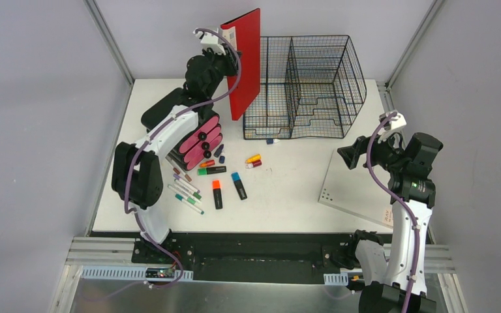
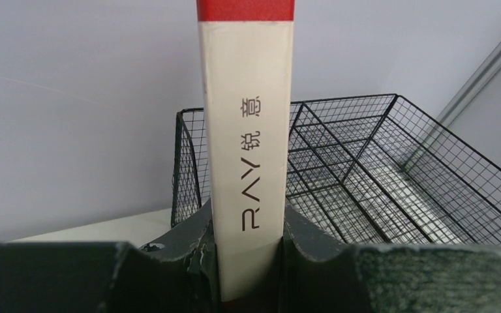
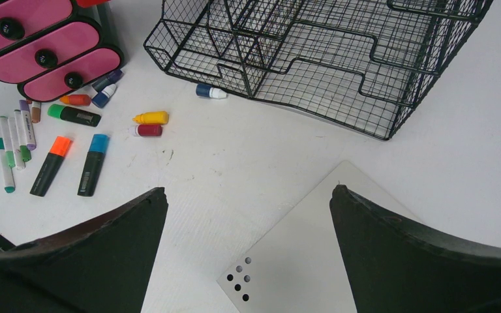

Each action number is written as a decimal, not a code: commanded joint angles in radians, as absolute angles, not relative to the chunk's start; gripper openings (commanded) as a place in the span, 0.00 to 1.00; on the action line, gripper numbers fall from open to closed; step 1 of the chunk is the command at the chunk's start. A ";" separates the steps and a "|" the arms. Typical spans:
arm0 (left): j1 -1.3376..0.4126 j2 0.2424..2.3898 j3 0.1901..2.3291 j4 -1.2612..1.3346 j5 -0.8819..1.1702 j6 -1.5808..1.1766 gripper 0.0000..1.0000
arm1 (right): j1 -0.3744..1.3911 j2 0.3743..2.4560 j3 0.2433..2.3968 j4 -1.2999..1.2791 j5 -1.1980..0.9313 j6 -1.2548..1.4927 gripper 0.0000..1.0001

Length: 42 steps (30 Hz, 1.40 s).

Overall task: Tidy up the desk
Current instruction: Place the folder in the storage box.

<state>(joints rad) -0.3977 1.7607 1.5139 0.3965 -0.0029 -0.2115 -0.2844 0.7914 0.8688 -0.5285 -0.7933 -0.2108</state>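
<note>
My left gripper (image 1: 230,53) is raised at the back of the desk (image 1: 287,195) and is shut on a red folder (image 1: 248,62), which it holds upright on edge. The folder's lower edge is level with the left side of the black wire-mesh rack (image 1: 308,85). In the left wrist view the folder's white spine (image 2: 248,130) is clamped between both jaws of the left gripper (image 2: 246,214), with the rack (image 2: 378,169) behind it. My right gripper (image 1: 351,156) hovers open over the desk's right side. Nothing is between the right gripper's (image 3: 248,195) jaws.
A flat white board with small holes (image 1: 359,186) lies at the right front. A pink drawer unit (image 1: 199,143) stands at the left under my left arm. In front of it lie several pens (image 1: 186,192), green (image 1: 211,170), orange (image 1: 217,193) and blue (image 1: 239,186) highlighters, and small bottles (image 1: 253,160).
</note>
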 commanded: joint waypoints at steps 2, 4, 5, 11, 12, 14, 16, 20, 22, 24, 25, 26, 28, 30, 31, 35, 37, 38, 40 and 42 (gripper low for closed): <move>-0.397 1.823 1.560 0.707 -0.002 -0.183 0.00 | -0.279 0.789 0.859 -0.508 -0.816 -0.204 0.99; -0.400 1.850 1.554 0.743 -0.009 -0.174 0.00 | -0.279 0.789 0.859 -0.508 -0.816 -0.204 0.99; -0.402 1.861 1.553 0.750 -0.017 -0.169 0.00 | -0.278 0.788 0.860 -0.508 -0.816 -0.204 0.99; -0.407 1.921 1.557 0.788 -0.024 -0.124 0.00 | -0.279 0.788 0.859 -0.508 -0.818 -0.205 0.99; -0.407 1.930 1.563 0.788 -0.017 -0.111 0.00 | -0.279 0.789 0.860 -0.507 -0.818 -0.204 0.99; -0.408 1.941 1.574 0.775 -0.014 -0.102 0.01 | -0.279 0.788 0.859 -0.507 -0.818 -0.203 0.99; -0.407 1.946 1.579 0.756 -0.008 -0.102 0.04 | -0.279 0.788 0.860 -0.506 -0.818 -0.203 0.99; -0.407 1.946 1.582 0.696 -0.002 -0.100 0.31 | -0.279 0.784 0.861 -0.506 -0.819 -0.203 0.99; -0.407 1.943 1.592 0.647 0.028 -0.095 0.51 | -0.279 0.780 0.861 -0.507 -0.818 -0.201 0.99; -0.405 1.939 1.620 0.574 0.051 -0.091 0.63 | -0.279 0.776 0.861 -0.506 -0.819 -0.201 0.99; -0.405 1.938 1.638 0.534 0.063 -0.090 0.67 | -0.279 0.775 0.861 -0.506 -0.819 -0.200 0.99; -0.405 1.935 1.660 0.490 0.070 -0.092 0.69 | -0.279 0.774 0.862 -0.507 -0.820 -0.200 0.99; -0.402 1.937 1.719 0.381 0.083 -0.109 0.76 | -0.278 0.773 0.862 -0.506 -0.818 -0.200 0.99; -0.398 1.949 1.821 0.225 0.097 -0.129 0.80 | -0.279 0.768 0.864 -0.508 -0.818 -0.200 0.99; -0.396 1.971 1.890 0.130 0.106 -0.138 0.81 | -0.279 0.766 0.864 -0.508 -0.818 -0.199 0.99; -0.389 2.064 2.194 -0.271 0.149 -0.135 0.83 | -0.278 0.757 0.864 -0.508 -0.820 -0.197 0.99; -0.384 2.094 2.285 -0.354 0.164 -0.142 0.83 | -0.279 0.754 0.864 -0.508 -0.819 -0.196 0.99; -0.383 2.105 2.311 -0.383 0.171 -0.146 0.83 | -0.279 0.753 0.865 -0.508 -0.819 -0.196 0.99; -0.382 2.130 2.356 -0.428 0.178 -0.153 0.81 | -0.279 0.750 0.865 -0.508 -0.818 -0.195 0.99; -0.382 2.158 2.400 -0.472 0.181 -0.155 0.75 | -0.279 0.746 0.864 -0.508 -0.816 -0.195 0.99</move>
<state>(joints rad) -0.3916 2.0972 2.3054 -0.2672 0.1410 -0.1341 -0.2844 0.7647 0.8688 -0.5285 -0.8005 -0.2073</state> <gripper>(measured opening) 0.801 0.990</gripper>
